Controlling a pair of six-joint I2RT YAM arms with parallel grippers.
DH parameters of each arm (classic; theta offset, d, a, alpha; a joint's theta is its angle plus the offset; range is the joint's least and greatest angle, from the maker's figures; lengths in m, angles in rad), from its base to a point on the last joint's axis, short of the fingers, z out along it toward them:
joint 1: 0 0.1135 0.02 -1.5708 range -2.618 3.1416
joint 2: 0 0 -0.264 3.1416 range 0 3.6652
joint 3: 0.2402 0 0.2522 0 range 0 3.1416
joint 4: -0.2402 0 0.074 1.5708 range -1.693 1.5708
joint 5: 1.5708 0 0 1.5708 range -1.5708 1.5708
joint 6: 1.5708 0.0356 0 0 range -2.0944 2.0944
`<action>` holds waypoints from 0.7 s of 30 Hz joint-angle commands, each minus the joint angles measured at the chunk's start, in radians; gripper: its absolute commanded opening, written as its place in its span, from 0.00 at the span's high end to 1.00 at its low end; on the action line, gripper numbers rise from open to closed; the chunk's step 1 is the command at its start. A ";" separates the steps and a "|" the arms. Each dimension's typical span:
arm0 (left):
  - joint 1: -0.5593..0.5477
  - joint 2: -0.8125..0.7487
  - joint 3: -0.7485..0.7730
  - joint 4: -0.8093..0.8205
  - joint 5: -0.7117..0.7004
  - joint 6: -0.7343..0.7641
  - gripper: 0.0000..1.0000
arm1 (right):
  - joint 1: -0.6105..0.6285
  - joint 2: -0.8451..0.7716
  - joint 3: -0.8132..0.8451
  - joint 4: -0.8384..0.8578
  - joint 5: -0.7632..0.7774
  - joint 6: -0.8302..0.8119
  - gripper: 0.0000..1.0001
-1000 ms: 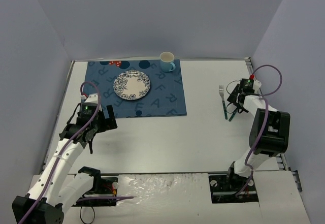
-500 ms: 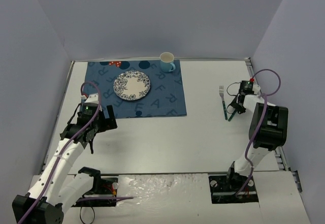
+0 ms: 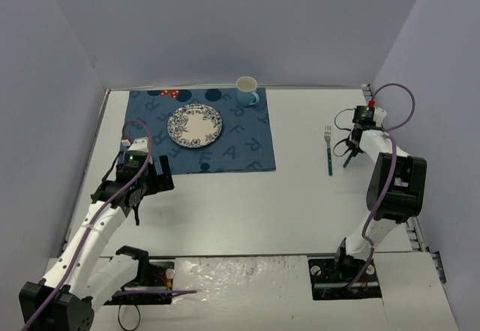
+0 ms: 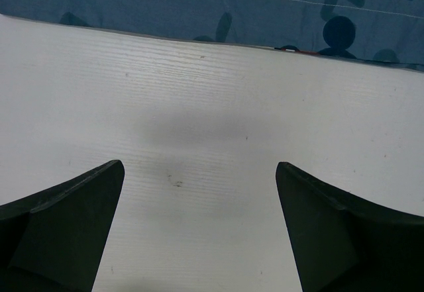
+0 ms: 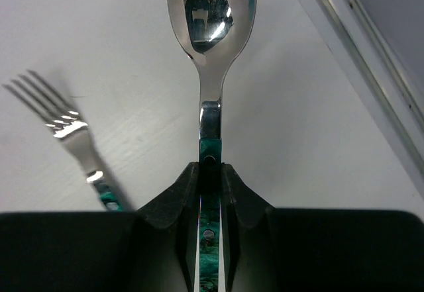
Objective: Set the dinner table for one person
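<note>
- my left gripper (image 4: 199,169) is spread wide, holding nothing; the dinner table (image 4: 199,93) lies plain white right beneath it, with the blue mat (image 4: 199,7) just ahead.
- my right gripper (image 5: 211,193) pinches the spoon (image 5: 211,14) by its green handle, bowl pointing ahead; the fork (image 5: 63,126) lies to its left, its handle cut off behind a finger.

Right of the blue mat (image 3: 225,147) the dinner table (image 3: 300,192) lies bare as far as the fork (image 3: 328,147). Just beyond it the right gripper (image 5: 211,173), clamped on a spoon (image 5: 211,14), stands in the way. On the mat, a plate (image 3: 195,126) and a cup (image 3: 247,89) block the middle and far edge.
</note>
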 commanded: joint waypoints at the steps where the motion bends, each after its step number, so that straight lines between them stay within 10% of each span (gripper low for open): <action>1: -0.006 0.011 0.020 0.057 -0.018 0.017 0.03 | 0.179 -0.084 0.166 -0.021 0.040 -0.070 1.00; 21: -0.006 0.012 0.019 0.052 -0.040 0.008 0.03 | 0.708 0.382 0.562 -0.064 -0.109 0.100 1.00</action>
